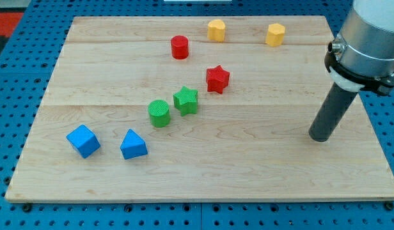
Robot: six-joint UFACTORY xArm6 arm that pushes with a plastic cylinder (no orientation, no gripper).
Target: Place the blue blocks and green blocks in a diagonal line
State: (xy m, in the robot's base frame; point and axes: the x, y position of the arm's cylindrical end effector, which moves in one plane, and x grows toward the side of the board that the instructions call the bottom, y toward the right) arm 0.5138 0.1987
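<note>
Nearest the board's [50, 185] bottom edge, toward its bottom-left corner, sit the blue cube [82, 141] and, just beside it on the view's right, the blue triangular block [133, 145]; the two are close but apart, and lie almost level with one another; further up and toward the middle stand the green cylinder [159, 113] and then the green star [186, 101], very close together, each a step higher and further right than the last; these four read as a rough slant rising from the bottom-left toward the centre, though I judge the blue pair too flat to match the greens' steeper climb, so the line looks nearly but not quite made; my tip [320, 137] rests on the board near its right edge, well apart from every block and touching none; being a bare rod it has nothing to open or close and holds nothing; it seems parked clear of the row; beyond the greens the red star [217, 79] stands just past the green star, nearly continuing the slant; farther still, near the top edge, are the red cylinder [180, 47] and two yellow blocks [216, 30] [275, 34], likely irrelevant
</note>
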